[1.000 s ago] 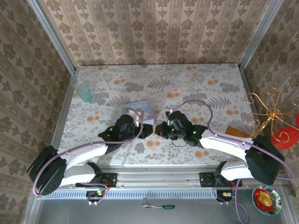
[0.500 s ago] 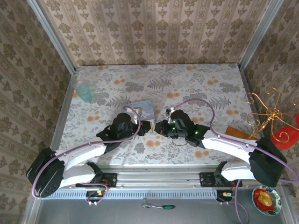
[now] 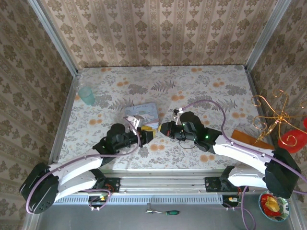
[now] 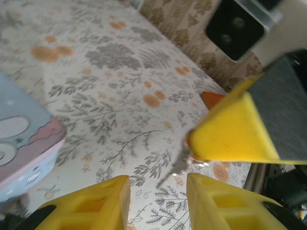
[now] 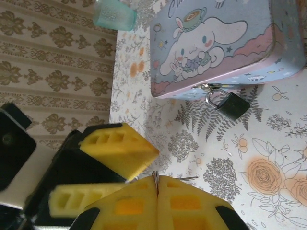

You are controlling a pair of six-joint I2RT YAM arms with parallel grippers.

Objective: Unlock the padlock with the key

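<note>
Damask wallpaper (image 3: 158, 33) is seen on three sides of a floral counter (image 3: 216, 91), and near its middle a pale blue box (image 5: 216, 43) is laid flat. From the box's hasp the padlock (image 5: 229, 105) is hung by its silvery shackle. The dark body is rested on the counter just off the box's long edge, slanted away from it. The key (image 5: 156, 176) is pinched in the right gripper (image 5: 157, 183), whose yellow fingers are pressed together on it so that only a thin strip of metal is shown ahead of the tips. In the right wrist view the padlock is found ahead of those tips and off to the right, apart from them, with bare counter between. The left gripper (image 4: 156, 184) is held with its fingers apart and nothing between them, close beside the key — the blade is seen just above the gap in the left wrist view. The key is judged to need swinging toward the padlock's free end, away from the shackle, where a keyhole would be expected — that face cannot be made out.
</note>
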